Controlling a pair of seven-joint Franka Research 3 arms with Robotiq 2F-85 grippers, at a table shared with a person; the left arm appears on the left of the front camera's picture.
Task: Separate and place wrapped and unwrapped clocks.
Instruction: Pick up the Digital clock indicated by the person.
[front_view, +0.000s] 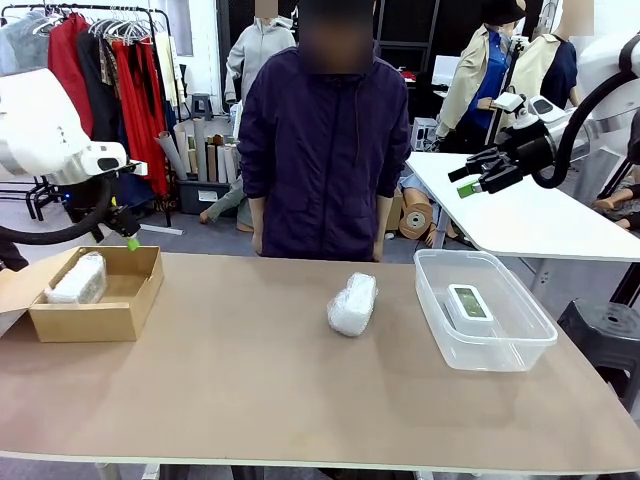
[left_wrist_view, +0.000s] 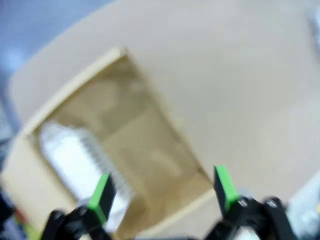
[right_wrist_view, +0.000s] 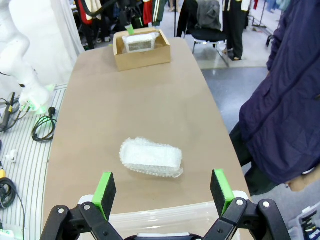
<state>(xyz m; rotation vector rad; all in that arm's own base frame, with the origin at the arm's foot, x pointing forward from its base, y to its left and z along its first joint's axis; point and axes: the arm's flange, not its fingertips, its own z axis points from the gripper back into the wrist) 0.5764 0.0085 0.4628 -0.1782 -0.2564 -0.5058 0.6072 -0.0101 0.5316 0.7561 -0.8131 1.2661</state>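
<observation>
One bubble-wrapped clock lies in the middle of the table, also in the right wrist view. A second wrapped clock lies inside the cardboard box at the left, and shows blurred in the left wrist view. The bare white clock with a grey-green screen lies in the clear plastic tub at the right. My left gripper hangs open just above the box, holding nothing. My right gripper is raised high above the tub's far side, open and empty.
A person in a dark jacket stands at the far edge of the table. A second white table stands behind at the right. A black stool is beside the table's right edge. The box's flap hangs open leftward.
</observation>
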